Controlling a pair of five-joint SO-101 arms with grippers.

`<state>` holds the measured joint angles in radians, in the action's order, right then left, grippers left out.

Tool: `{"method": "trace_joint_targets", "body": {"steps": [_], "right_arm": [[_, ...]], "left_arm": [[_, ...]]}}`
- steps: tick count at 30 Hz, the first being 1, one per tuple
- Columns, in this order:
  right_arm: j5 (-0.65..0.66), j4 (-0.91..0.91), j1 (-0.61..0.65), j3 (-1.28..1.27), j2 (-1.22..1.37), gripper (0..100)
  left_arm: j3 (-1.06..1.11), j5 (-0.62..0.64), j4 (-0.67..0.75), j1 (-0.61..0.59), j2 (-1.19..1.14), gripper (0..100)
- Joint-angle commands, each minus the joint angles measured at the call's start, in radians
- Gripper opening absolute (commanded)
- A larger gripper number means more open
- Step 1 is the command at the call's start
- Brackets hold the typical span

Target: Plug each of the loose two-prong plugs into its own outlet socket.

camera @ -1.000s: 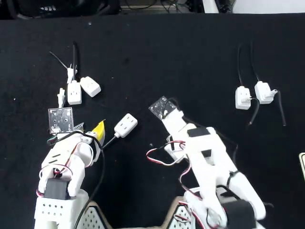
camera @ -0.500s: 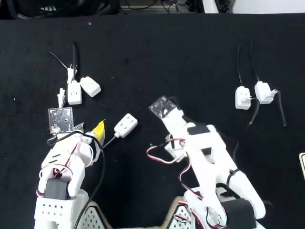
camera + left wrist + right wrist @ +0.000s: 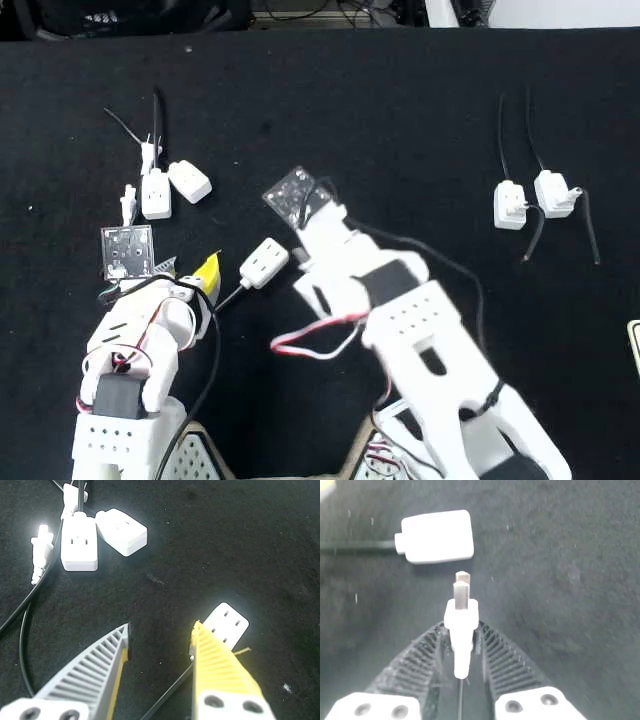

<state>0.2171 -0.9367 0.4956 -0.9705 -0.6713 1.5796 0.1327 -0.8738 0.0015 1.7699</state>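
1. Black cloth covers the surface (image 3: 400,100) where two white robot arms sit side by side among white sockets and plugs.
2. Compared with a second ago, the right arm has swung across toward the left arm. Its wrist now sits just beside the middle socket (image 3: 264,262), where before it was well apart from it.
3. The right gripper (image 3: 461,630) is closed on a two-prong plug (image 3: 461,611). The prongs point out toward the middle socket across a small gap and do not touch it.
4. This looks like the approach step: the plug is carried and nearly lined up, but it is not yet inserted. The socket's slots cannot be made out from the right wrist view.
5. The left gripper (image 3: 160,630) is open and has not moved. It sits at the middle socket's cord end, with the black cord (image 3: 167,691) running between its fingers.
6. Nothing else has shifted. A loose plug (image 3: 127,205) lies beside two sockets (image 3: 155,192) near the left arm, and another pair of sockets (image 3: 510,205) lies far to the right.
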Motion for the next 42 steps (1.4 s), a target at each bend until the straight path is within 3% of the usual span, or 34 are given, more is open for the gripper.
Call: {"method": "trace_joint_targets", "body": {"steps": [1,6,10,18,27,42], "right_arm": [[-0.032,0.233,0.075,-0.125,-0.047,1.1],[-0.032,0.479,0.166,-0.292,-0.051,1.1],[-0.032,0.568,0.218,-0.335,-0.053,1.1],[-0.078,0.551,0.255,-0.344,-0.168,1.1],[-0.072,0.356,0.281,-0.39,-0.526,1.1],[-0.135,0.379,0.278,-0.446,-0.667,1.1]], "left_arm": [[-0.019,0.002,0.064,-0.012,0.011,20],[-0.012,0.077,0.15,-0.002,0.011,20],[-0.012,0.094,0.167,0.027,0.011,20],[-0.012,-0.029,0.095,0.17,0.009,20],[0.015,-0.035,0.103,0.173,0.009,20],[0.038,-0.035,0.095,0.173,0.003,20]]}}
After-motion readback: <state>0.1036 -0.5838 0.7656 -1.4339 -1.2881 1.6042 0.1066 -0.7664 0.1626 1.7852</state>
